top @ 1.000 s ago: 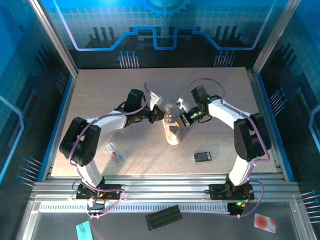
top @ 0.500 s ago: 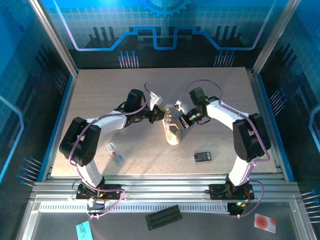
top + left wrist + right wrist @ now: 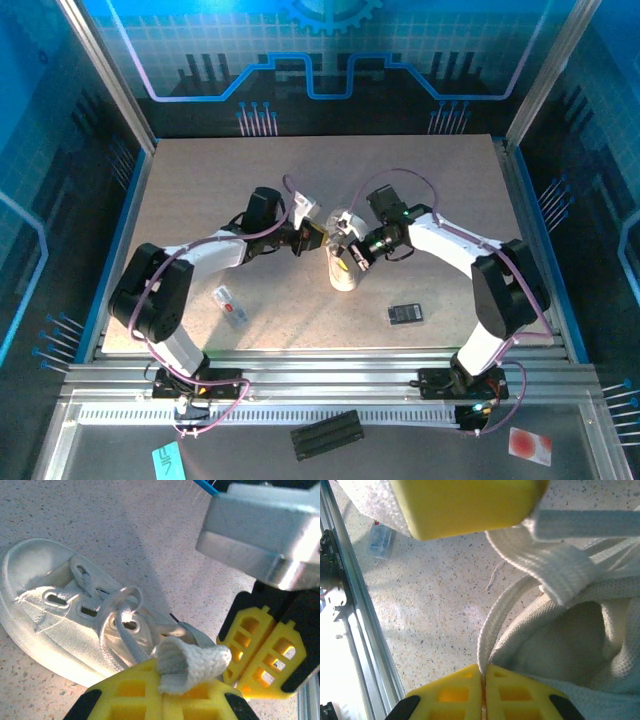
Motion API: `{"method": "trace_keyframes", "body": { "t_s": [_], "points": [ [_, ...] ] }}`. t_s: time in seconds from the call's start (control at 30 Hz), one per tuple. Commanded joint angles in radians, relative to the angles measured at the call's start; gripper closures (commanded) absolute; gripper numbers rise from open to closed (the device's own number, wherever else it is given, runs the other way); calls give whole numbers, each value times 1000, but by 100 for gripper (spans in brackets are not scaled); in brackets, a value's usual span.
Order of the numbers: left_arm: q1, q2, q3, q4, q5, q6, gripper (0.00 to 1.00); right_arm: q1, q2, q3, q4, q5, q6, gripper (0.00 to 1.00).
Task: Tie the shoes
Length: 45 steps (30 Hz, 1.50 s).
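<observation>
The shoe [image 3: 343,272] lies near the middle of the table [image 3: 450,180], with one end pointing toward the near edge where the arms are bolted. It is a small cream sneaker, and the left wrist view shows its eyelets and its open top from close by [image 3: 60,615]. The laces are threaded through the eyelets but no finished bow is visible.

The left gripper [image 3: 315,238] is just beside the upper end of the shoe. Its yellow fingers are closed on a folded lace [image 3: 192,662], which stands up from between them as a short bent loop. The right gripper [image 3: 347,255] is over the shoe from the other side. Its fingers are pressed together on a lace strand [image 3: 489,630], which runs up from the pads along the fabric of the shoe. The two grippers are very near each other.

Further out, a small black device [image 3: 405,313] and a flat packet [image 3: 230,305] lie well apart from the shoe and play no part.

The step in hand seems to be the forming of the knot, each claw holding one lace. The next move probably calls for crossing the strand around the loop and pulling both ends apart evenly, without dragging the light shoe or letting a lace slip out.
</observation>
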Motion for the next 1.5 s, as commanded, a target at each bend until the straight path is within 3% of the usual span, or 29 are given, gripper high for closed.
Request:
{"method": "trace_keyframes", "body": {
  "t_s": [0.0, 0.47, 0.97, 1.27, 1.47],
  "points": [
    [4, -40, -29, -13, 19, 16, 100, 0, -40, 10, -14, -4, 37, 92],
    [-6, 28, 15, 66, 15, -13, 100, -103, 75, 231, -80, 41, 163, 91],
    [-14, 88, 34, 98, 13, -19, 100, -118, 231, 341, -116, 94, 237, 87],
    [-16, 106, 41, 97, 16, -21, 100, -119, 261, 351, -115, 93, 235, 80],
    [-17, 106, 40, 89, 12, -10, 100, -118, 263, 334, -118, 105, 232, 68]
  ]
}}
